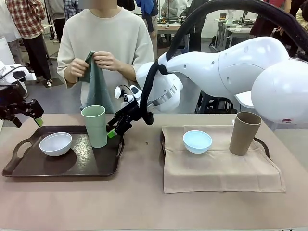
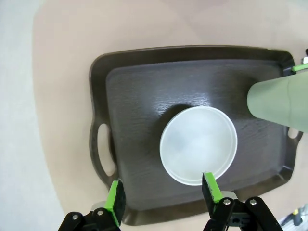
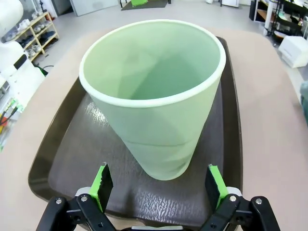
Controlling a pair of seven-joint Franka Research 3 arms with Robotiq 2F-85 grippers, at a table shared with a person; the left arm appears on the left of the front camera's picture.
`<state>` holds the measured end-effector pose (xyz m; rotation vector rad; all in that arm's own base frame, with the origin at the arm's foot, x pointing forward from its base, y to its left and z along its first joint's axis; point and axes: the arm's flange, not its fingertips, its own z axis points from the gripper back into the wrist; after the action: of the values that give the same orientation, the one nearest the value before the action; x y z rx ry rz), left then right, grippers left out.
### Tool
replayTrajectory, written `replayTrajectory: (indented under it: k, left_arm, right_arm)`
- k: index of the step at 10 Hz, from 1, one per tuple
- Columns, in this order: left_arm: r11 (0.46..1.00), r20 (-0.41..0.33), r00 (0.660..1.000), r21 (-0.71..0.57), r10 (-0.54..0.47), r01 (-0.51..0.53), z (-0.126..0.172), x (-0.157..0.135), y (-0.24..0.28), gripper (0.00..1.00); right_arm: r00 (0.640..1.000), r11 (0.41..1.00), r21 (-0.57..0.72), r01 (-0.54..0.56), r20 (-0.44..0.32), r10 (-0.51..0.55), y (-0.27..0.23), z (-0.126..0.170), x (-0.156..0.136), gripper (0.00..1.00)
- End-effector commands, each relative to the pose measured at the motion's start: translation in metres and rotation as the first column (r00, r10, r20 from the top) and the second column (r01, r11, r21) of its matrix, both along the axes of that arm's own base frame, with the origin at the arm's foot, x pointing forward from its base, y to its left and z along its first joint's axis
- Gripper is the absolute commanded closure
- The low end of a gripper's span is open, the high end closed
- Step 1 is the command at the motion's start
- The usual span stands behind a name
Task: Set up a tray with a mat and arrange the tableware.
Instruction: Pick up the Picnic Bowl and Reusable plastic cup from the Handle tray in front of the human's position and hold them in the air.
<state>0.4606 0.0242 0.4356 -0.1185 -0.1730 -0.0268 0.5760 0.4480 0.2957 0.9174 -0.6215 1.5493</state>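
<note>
view of the table at the moment i line up on the light green tumbler (image 3: 154,96). landmark: the dark tray (image 1: 86,162), bare of any mat.

1. the tumbler stands upright on the dark tray, near its right edge. i judge it has to come off so a mat can go under it.
2. the right gripper (image 3: 159,185) sits low at the tray's right edge, just beside the tumbler. its pincer is wide, 1 green pad to each side of the cup's base and neither touching. i hold it slanted and low because the cup tapers, and a grip near the base looks less likely to tip it.
3. the white bowl (image 1: 56,143) rests on the left half of the dark tray, apart from the tumbler.
4. the left gripper (image 1: 28,120) hovers above the tray's left side, looking down at the bowl, with its pincer wide and empty. i read this as waiting for its turn.
5. beyond the tray's far edge a person's hands (image 1: 107,61) hold up a grey-green cloth (image 1: 98,89), likely the mat for this tray.
6. to the right of the dark tray lies a tan mat (image 1: 219,168), carrying the pale blue bowl (image 1: 197,141) and the tan-brown tumbler (image 1: 245,133). that side looks done.
</note>
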Motion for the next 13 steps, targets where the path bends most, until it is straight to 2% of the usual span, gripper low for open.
replayTrajectory:
  k: [1,4,7,9,13]
  left_arm:
    - [0.999,-0.019,0.999,-0.025,-0.035,0.035,0.0,0.006,-0.001,0.16]
    - [0.999,-0.036,0.998,-0.029,-0.042,0.041,-0.003,0.009,0.0,0.16]
    - [0.999,-0.048,0.999,-0.033,-0.015,0.014,-0.005,0.014,0.001,0.16]
    - [0.999,-0.052,0.999,-0.041,-0.006,0.004,-0.004,0.016,0.001,0.16]
    - [0.997,-0.106,0.994,-0.079,-0.007,-0.001,-0.014,0.026,-0.002,0.16]
  right_arm:
    - [0.999,0.999,0.012,0.035,0.028,-0.035,0.01,0.001,0.009,0.0]
    - [0.998,0.997,0.025,0.068,0.012,-0.069,0.017,-0.001,0.012,0.0]
    - [0.999,0.998,0.044,0.045,-0.027,-0.044,0.025,-0.001,0.008,0.0]
    - [0.999,0.998,0.046,0.047,-0.025,-0.046,0.028,0.0,0.007,0.0]
    - [0.999,0.999,0.04,0.021,-0.031,-0.02,0.046,-0.002,0.006,0.0]
